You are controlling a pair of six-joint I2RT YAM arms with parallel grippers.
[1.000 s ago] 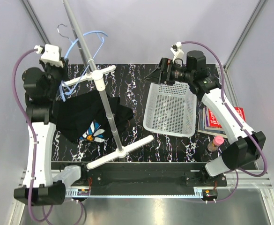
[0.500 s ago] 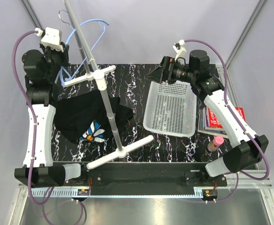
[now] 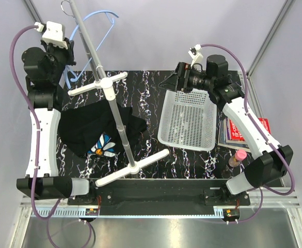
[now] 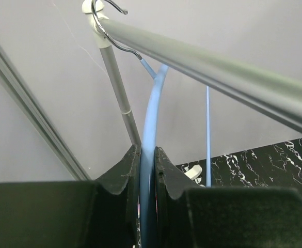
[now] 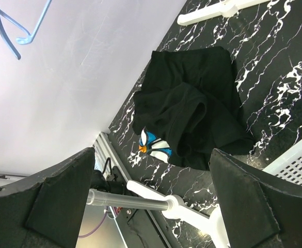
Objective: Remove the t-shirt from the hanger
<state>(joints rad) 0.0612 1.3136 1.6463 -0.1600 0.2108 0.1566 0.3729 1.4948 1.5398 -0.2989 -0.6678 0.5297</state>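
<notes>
T-shirt: one, black, crumpled on the counter by the stand, daisy print showing.
Hanger: one, thin, light-blue, bare, up high.
Left gripper: I see jaws pinching the hanger.
Right gripper: jaws wide apart, holding nothing.

Black white-veined marble worktop fills middle of overhead view. White-and-grey pole stand: base bar at lower centre, pole slanting to upper left, white crossbar partway up. White mesh basket right of centre, flat on worktop. Red-covered book stack just beside basket's right side. Pink-capped bottle upright below books.
</notes>
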